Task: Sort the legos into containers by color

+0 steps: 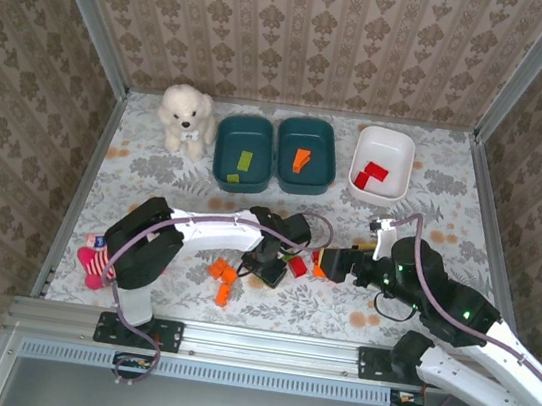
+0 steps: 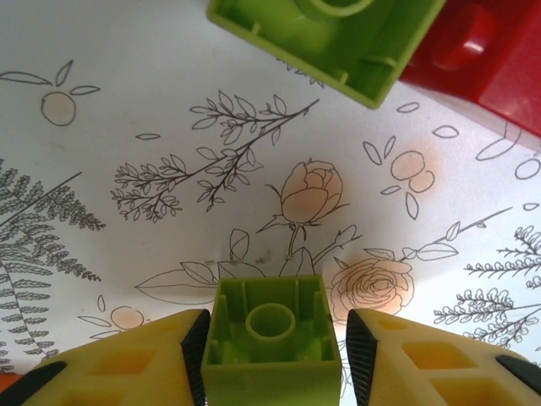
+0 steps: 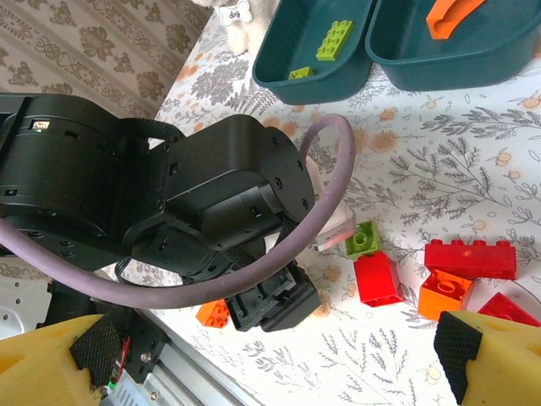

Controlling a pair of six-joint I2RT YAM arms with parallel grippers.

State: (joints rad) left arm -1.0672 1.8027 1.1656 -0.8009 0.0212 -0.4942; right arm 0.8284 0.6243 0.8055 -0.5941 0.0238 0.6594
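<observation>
Near the table's (image 1: 430,220) near edge, mid-width | left gripper (image 1: 269,267) narrow, pads (image 2: 196,355) flanking a light green lego (image 2: 270,338) for pickup — actual grip cannot be told | right gripper (image 1: 331,264) wide, empty, beside red legos (image 3: 470,256) | green's teal tub (image 1: 219,145) waits at far edge

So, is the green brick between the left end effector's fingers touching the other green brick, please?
Apart. The left wrist view shows a broad stretch of flowered cloth between the near green brick and the far green brick.
</observation>
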